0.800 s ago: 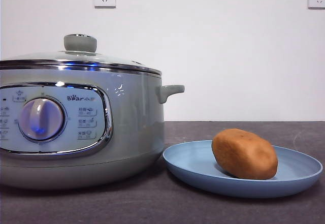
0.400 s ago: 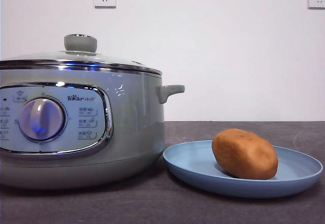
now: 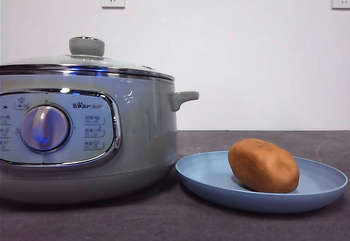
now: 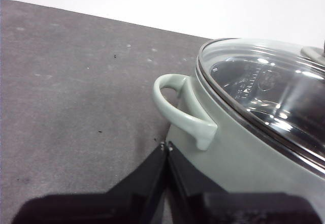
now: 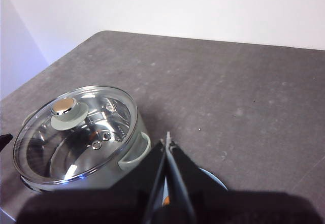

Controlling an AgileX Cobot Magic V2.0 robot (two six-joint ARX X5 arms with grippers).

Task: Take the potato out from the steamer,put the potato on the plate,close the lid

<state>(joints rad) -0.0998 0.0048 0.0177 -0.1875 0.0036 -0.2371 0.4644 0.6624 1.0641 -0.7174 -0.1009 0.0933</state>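
With the oval, matte orange-brown potato [image 3: 263,165] lying on the shallow light-blue plate [image 3: 208,176] at the steamer's [image 3: 142,137] 3 o'clock, and the domed glass lid [image 3: 86,60] seated on its chrome rim, I judge the task finished. The only care left is keeping both arms clear. The left gripper [image 4: 166,147] hangs beside the pale-green side handle [image 4: 179,109] and the right gripper [image 5: 167,137] high above the table [image 5: 244,92], each with jaws pressed together on nothing.
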